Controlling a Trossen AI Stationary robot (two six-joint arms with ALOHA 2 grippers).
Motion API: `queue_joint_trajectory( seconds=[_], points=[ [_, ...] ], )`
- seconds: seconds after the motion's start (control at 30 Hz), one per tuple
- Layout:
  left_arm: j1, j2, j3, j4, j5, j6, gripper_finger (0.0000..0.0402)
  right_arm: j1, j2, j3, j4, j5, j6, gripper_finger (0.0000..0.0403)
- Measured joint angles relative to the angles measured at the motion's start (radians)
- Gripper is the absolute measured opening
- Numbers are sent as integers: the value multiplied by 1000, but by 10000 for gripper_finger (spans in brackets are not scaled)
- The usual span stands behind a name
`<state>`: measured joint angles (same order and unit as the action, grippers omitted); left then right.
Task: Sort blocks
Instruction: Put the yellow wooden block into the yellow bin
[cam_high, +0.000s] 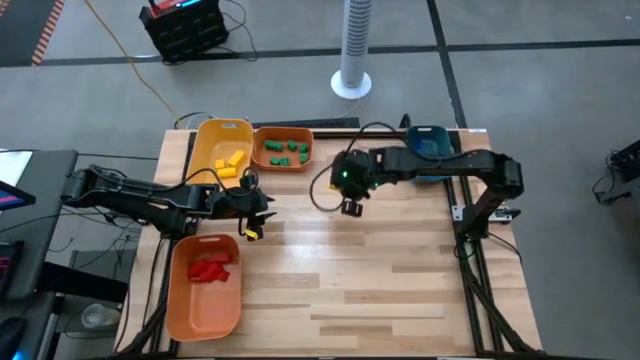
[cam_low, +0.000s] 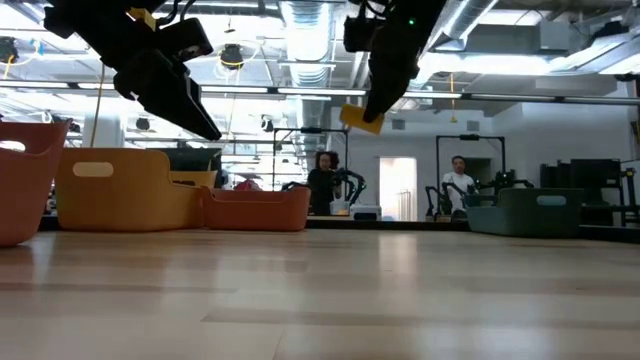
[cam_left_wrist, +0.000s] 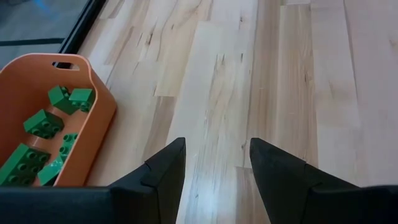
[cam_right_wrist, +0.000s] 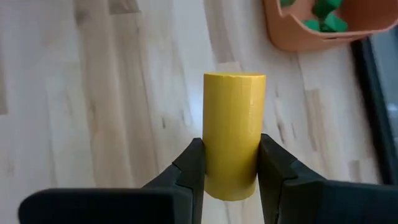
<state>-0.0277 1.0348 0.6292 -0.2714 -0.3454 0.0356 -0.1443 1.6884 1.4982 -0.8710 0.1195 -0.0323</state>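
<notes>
- right gripper (cam_right_wrist: 229, 165) is clamped on a smooth yellow cylinder block (cam_right_wrist: 234, 134), lying nearly level between the fingers, held up above the table (cam_high: 400, 280) near the bin of green blocks (cam_high: 283, 151)
- left gripper (cam_left_wrist: 214, 165) hangs open over bare wood, nothing in it

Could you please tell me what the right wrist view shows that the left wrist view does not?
Only the right wrist view shows the right gripper shut on a yellow cylinder block. Only the left wrist view shows the left gripper open and empty above bare table. Both show the wooden table and the orange bin holding green blocks.
</notes>
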Motion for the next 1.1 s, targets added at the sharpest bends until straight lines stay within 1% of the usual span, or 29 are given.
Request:
queue_joint_trajectory(
  seconds=[0.07, 0.13, 0.27, 0.33, 0.5, 0.63, 0.7, 0.83, 0.97, 1.1],
  points=[
    [0, 0, 0, 0, 0, -4, 173, 34, 2, -9, 13, 59, 6, 103],
    [0, 0, 0, 0, 0, -6, 173, 65, -9, -51, 85, 97, 1, 103],
    [0, 0, 0, 3, 0, -6, 173, 100, -46, -137, 228, 99, -2, 103],
    [0, 0, 0, 33, 0, -6, 173, 113, -54, -168, 281, 100, -12, 103],
    [0, 16, -40, 279, 0, 62, 173, 156, -52, -229, 391, 148, -51, 103],
    [0, 68, -46, 410, 1, 94, 178, 179, -49, -252, 500, 176, -110, 103],
    [0, 106, -46, 487, 19, 102, 189, 183, -49, -260, 564, 177, -133, 103],
    [0, 189, -47, 641, 35, 132, 220, 181, -49, -261, 619, 173, -165, 103],
    [0, 247, -47, 751, 30, 141, 249, 184, -49, -261, 626, 171, -179, 103],
    [0, 280, -47, 843, 29, 171, 258, 189, -48, -261, 627, 170, -179, 103]
  ],
)
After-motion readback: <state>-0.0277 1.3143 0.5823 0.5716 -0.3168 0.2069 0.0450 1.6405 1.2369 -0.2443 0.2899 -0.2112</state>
